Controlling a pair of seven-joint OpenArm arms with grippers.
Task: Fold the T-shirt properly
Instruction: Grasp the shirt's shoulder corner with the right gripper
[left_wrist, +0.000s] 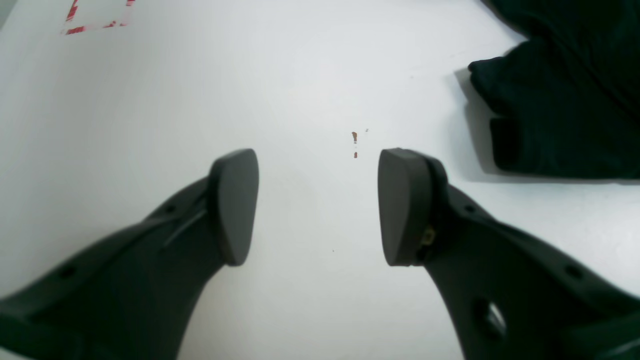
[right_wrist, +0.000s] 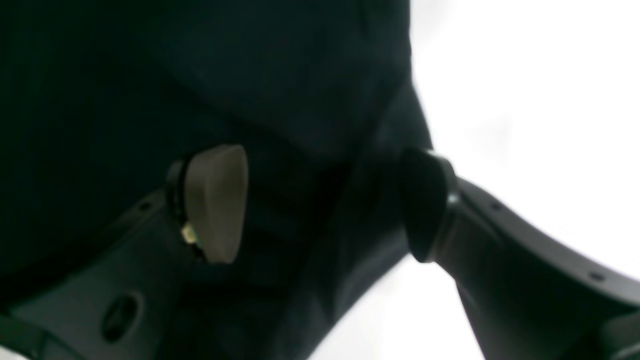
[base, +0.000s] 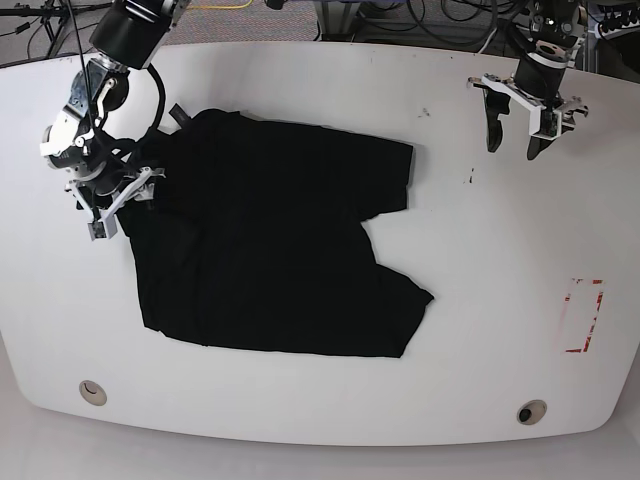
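Observation:
The black T-shirt (base: 270, 240) lies spread and wrinkled on the white table (base: 500, 260), left of the middle, with one sleeve (base: 395, 170) pointing right. My right gripper (base: 135, 200) is at the shirt's left edge; in the right wrist view it (right_wrist: 325, 200) is open, with dark cloth (right_wrist: 200, 75) under and between the jaws. My left gripper (base: 511, 148) is open and empty over bare table at the far right. In the left wrist view it (left_wrist: 317, 200) hangs apart from the sleeve (left_wrist: 565, 110).
A red-marked rectangle (base: 583, 315) is on the table at the right and shows in the left wrist view (left_wrist: 95, 17). Small brown specks (left_wrist: 354, 137) lie between my left jaws. Two round holes (base: 92, 391) (base: 531, 411) sit near the front edge. Cables run along the back.

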